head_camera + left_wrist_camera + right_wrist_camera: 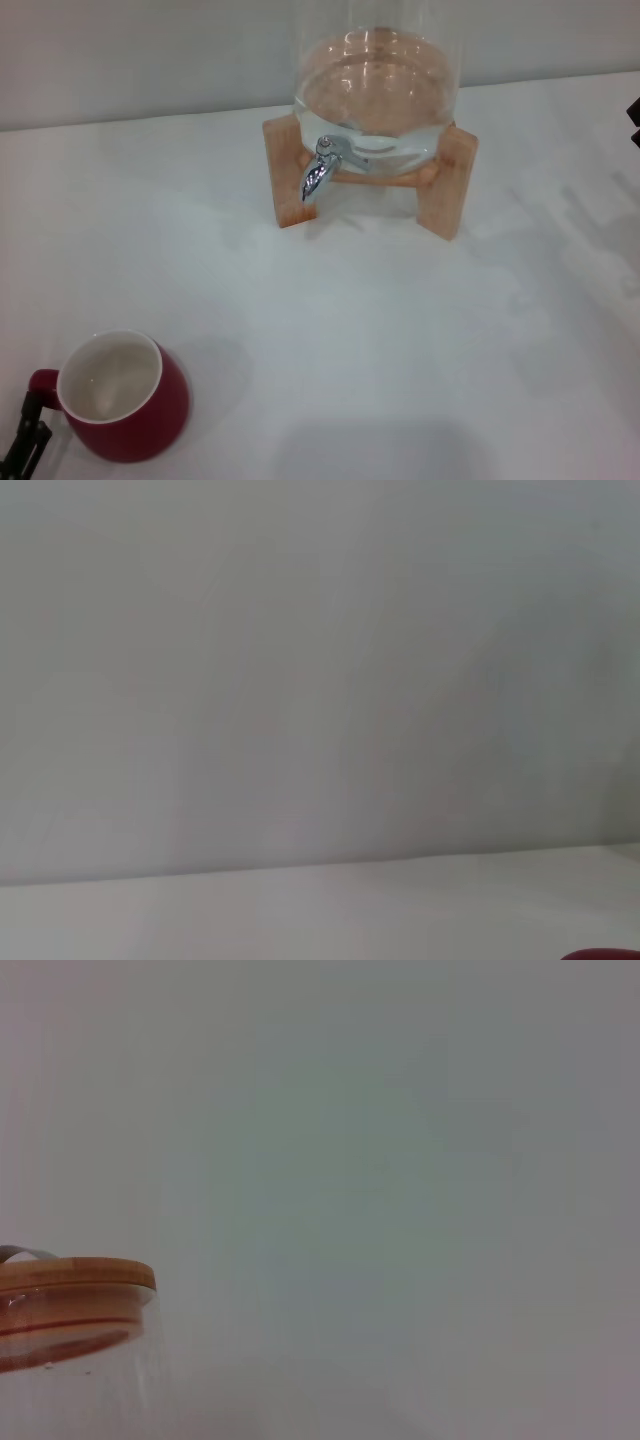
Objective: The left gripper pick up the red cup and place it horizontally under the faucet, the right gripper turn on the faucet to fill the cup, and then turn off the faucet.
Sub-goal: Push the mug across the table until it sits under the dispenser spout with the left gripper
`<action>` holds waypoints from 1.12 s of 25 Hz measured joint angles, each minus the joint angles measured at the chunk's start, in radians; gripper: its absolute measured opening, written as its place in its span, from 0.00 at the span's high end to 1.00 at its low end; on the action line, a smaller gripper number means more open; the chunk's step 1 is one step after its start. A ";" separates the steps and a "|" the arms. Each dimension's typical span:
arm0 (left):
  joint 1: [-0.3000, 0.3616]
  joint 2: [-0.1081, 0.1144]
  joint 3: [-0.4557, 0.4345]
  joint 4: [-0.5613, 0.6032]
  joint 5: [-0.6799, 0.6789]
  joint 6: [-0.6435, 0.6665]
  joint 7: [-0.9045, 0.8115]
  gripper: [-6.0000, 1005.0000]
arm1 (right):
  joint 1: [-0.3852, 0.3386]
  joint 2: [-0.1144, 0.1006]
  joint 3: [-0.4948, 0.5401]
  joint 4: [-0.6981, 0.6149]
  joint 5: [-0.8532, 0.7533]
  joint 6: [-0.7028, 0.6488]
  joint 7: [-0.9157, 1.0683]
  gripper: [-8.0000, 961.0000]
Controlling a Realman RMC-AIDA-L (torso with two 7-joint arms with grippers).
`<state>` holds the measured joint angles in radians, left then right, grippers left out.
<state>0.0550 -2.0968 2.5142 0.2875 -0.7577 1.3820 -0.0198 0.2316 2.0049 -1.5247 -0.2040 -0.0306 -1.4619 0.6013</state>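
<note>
The red cup [125, 398] stands upright on the white table at the near left, cream inside showing, with its small loop handle pointing left. A red sliver of it shows in the left wrist view [600, 954]. My left gripper [28, 425] is at the bottom left corner, right against the cup's handle. The faucet [322, 170] is a chrome spigot on the front of the glass jar [375, 80], far back from the cup, with nothing under its spout. Only a black bit of my right gripper [634, 120] shows at the right edge, well away from the faucet.
The jar sits in a wooden stand [450, 185] at the back centre of the table. Its wooden lid [70, 1275] shows in the right wrist view. A plain wall rises behind the table.
</note>
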 joint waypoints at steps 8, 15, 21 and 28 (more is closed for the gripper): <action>-0.007 0.001 0.009 -0.002 0.003 0.000 0.000 0.14 | 0.000 0.000 0.000 0.003 0.000 -0.011 0.000 0.11; -0.014 0.001 0.014 -0.005 0.007 -0.002 -0.005 0.14 | 0.000 0.000 0.000 0.003 0.000 -0.014 -0.001 0.11; -0.019 0.001 0.014 -0.005 0.008 -0.010 -0.005 0.14 | 0.000 0.000 0.000 0.004 0.000 -0.014 -0.002 0.11; -0.032 0.003 0.014 -0.009 0.006 -0.022 -0.005 0.14 | 0.000 0.000 0.000 0.006 0.000 -0.016 -0.002 0.11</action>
<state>0.0235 -2.0933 2.5279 0.2788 -0.7516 1.3601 -0.0246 0.2316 2.0049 -1.5247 -0.1984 -0.0306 -1.4777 0.5997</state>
